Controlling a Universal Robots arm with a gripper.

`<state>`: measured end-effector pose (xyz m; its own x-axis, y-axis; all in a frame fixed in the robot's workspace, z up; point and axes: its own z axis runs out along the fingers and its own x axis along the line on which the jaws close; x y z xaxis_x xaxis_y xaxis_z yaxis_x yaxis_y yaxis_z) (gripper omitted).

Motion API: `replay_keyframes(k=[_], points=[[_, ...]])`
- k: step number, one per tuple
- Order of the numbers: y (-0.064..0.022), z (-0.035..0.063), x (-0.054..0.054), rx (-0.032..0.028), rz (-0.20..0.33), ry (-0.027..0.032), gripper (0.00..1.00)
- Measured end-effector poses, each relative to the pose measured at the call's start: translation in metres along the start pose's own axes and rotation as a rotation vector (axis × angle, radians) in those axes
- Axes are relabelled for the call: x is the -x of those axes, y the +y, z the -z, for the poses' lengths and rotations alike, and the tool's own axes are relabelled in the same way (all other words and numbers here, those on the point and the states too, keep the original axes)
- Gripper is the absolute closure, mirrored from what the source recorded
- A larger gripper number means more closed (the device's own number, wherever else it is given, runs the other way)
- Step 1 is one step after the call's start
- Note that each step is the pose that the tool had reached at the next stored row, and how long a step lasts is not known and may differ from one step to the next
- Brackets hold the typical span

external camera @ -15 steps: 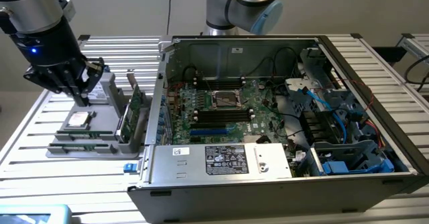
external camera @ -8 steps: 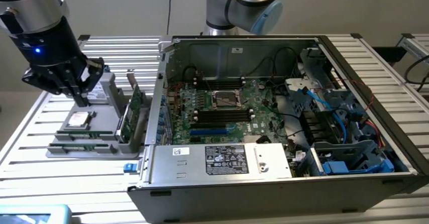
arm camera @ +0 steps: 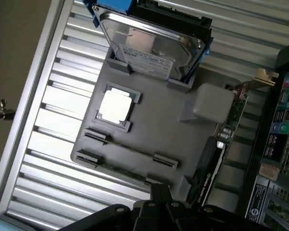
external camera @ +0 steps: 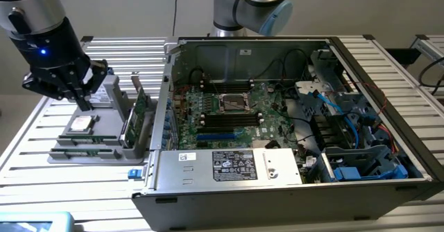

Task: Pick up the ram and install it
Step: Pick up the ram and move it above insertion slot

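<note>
Tray holds HDD, CPU, ram, exp. card; closed tool above.

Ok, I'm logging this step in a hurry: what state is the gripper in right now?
Gripper: shut, nothing visibly held, above the tray; the ram lies in the tray.

A tabletop of ribbed silver metal slats catches bright light, several slats glaring white. Behind the tabletop rises a plain pale grey wall, with a thin dark cable hanging down it. Beside the tabletop lies bare tan floor.
</note>
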<state>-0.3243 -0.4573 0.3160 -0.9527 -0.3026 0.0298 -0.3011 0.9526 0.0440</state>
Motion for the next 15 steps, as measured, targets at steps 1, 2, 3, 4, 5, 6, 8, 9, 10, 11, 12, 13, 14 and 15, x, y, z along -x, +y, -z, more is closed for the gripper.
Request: replay_keyframes(k=[1, 2, 3, 4, 5, 6, 8, 9, 10, 11, 12, 13, 14, 15], points=[[0.0, 0.0, 0.0, 0.0, 0.02, 0.0006, 0.89], [0.0, 0.0, 0.0, -0.0001, 0.038, 0.0013, 0.89], [0.0, 0.0, 0.0, -0.0001, 0.056, 0.002, 0.89], [0.0, 0.0, 0.0, -0.0001, 0.074, 0.0025, 0.89], [0.0, 0.0, 0.0, -0.0002, 0.092, 0.0032, 0.89], [0.0, 0.0, 0.0, -0.0003, 0.111, 0.0039, 0.89], [0.0, 0.0, 0.0, -0.0008, 0.147, 0.0054, 0.89], [0.0, 0.0, 0.0001, -0.0012, 0.165, 0.0062, 0.89], [-0.0001, 0.0, 0.0001, -0.0017, 0.184, 0.007, 0.89], [-0.0001, 0.0, 0.0001, -0.002, 0.201, 0.0077, 0.89], [-0.0001, 0.0, 0.0001, -0.0024, 0.219, 0.0084, 0.89], [0.0, 0.0, 0.0001, -0.0028, 0.238, 0.0093, 0.89], [0.0, 0.0, 0.0, -0.0032, 0.256, 0.0099, 0.89], [0.0, 0.0, 0.0001, -0.0036, 0.275, 0.0108, 0.89]])
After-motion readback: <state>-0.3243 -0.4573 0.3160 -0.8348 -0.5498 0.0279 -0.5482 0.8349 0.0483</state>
